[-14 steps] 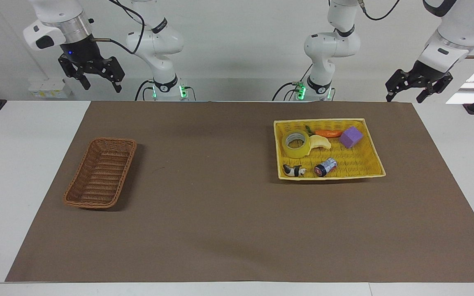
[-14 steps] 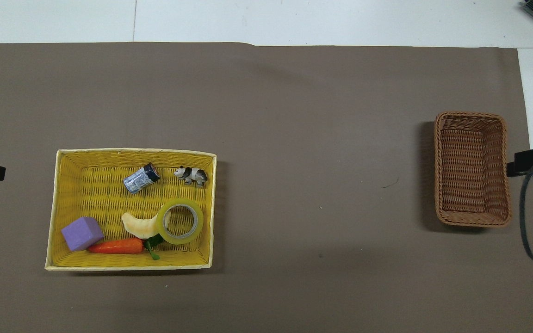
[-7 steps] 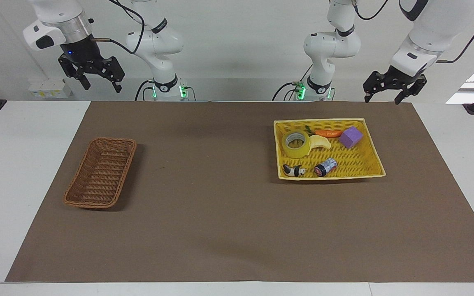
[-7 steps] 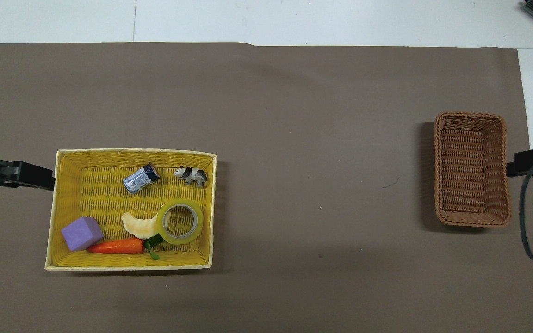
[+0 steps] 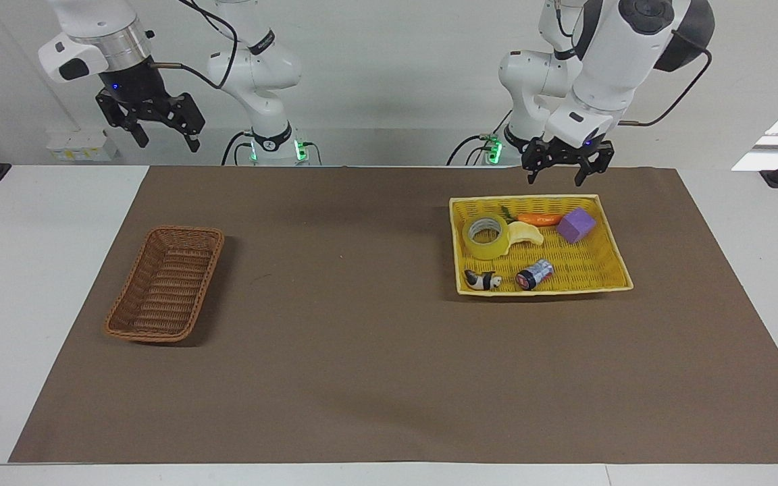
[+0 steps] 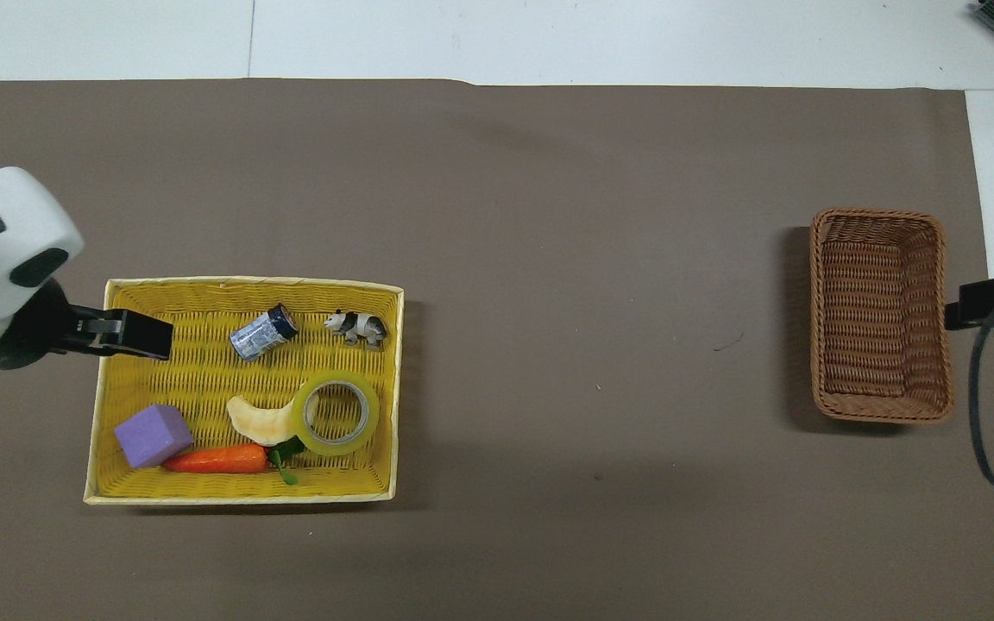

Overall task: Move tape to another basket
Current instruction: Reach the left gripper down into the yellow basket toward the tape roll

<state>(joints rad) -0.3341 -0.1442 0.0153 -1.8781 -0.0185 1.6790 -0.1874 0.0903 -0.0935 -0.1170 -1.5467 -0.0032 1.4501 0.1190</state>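
Observation:
The tape [image 5: 487, 236] is a yellow translucent roll lying flat in the bright-yellow tray [image 5: 606, 223], at the tray's end toward the table's middle; it also shows in the overhead view [image 6: 335, 412]. The brown wicker basket [image 5: 166, 283] stands empty toward the right arm's end of the table [image 6: 881, 315]. My left gripper [image 5: 555, 181] is open and empty, raised over the tray's part toward the left arm's end [image 6: 147, 336], apart from the tape. My right gripper [image 5: 168, 144] is open and empty, and waits high beside the basket [image 6: 980, 302].
The tray [image 6: 247, 283] also holds a pale yellow crescent toy [image 6: 260, 423] touching the tape, an orange carrot [image 6: 217, 460], a purple block [image 6: 154, 435], a small can [image 6: 262, 332] and a panda figure [image 6: 359, 326]. A brown mat [image 5: 362, 337] covers the table.
My left arm has swung in from the table's end and lowered, so its gripper is now over the yellow tray. The right arm and all objects have not moved.

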